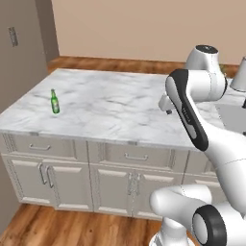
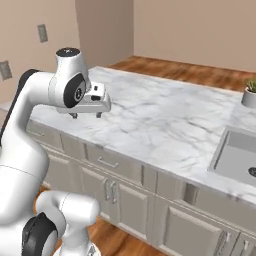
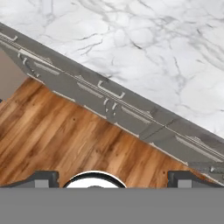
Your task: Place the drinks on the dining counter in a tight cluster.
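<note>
Drinks are what we have to gather, and we find one of them in the left base view: a slim green bottle (image 1: pixel 55 101) standing upright on the marble top (image 1: pixel 115 108) of the cabinet with drawers (image 1: pixel 96 173), near its left end and close to the front edge. That top is not the dining counter, so we judge the bottle has yet to be collected and carried across.

Our gripper (image 2: pixel 86 115) hangs high over the floor just in front of the same marble top, well apart from the bottle, pointing downward. Its two fingertips (image 3: pixel 43 178) sit far apart at the bottom of the hand view, so the jaws are spread wide with nothing between them. We read that as readiness: wide jaws leave room to close around a narrow glass body.

The hand view looks down over the cabinet front and the wooden floor (image 3: pixel 65 131), which tells us the hand is near the counter edge, not yet over the bottle. A sink (image 2: pixel 237 152) and a potted plant (image 2: pixel 249 93) lie off to the right, away from the work. We judge the next move to be a reach leftward toward the bottle, approaching it from the side so it does not tip
</note>
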